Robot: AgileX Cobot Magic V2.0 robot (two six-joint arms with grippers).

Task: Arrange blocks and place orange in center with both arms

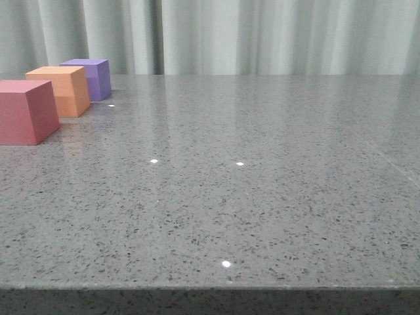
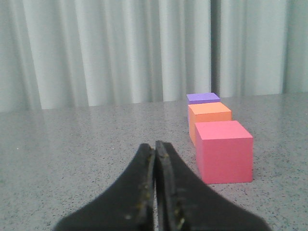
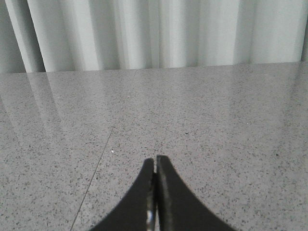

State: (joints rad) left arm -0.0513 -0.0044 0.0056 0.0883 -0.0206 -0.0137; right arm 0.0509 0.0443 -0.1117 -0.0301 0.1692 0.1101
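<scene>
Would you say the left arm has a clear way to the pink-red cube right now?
Probably yes: the left gripper, shut and empty, faces the pink-red cube across bare table; nothing lies between them.

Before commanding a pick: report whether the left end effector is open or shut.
Shut. In the left wrist view, the left end effector shows both fingers pressed together, nothing between them; the pink-red cube sits untouched ahead.

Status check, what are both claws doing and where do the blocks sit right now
Left claw shut, empty. Right claw shut, empty. Orange cube sits between pink-red cube and purple cube, one row. Nothing in the way.
</scene>
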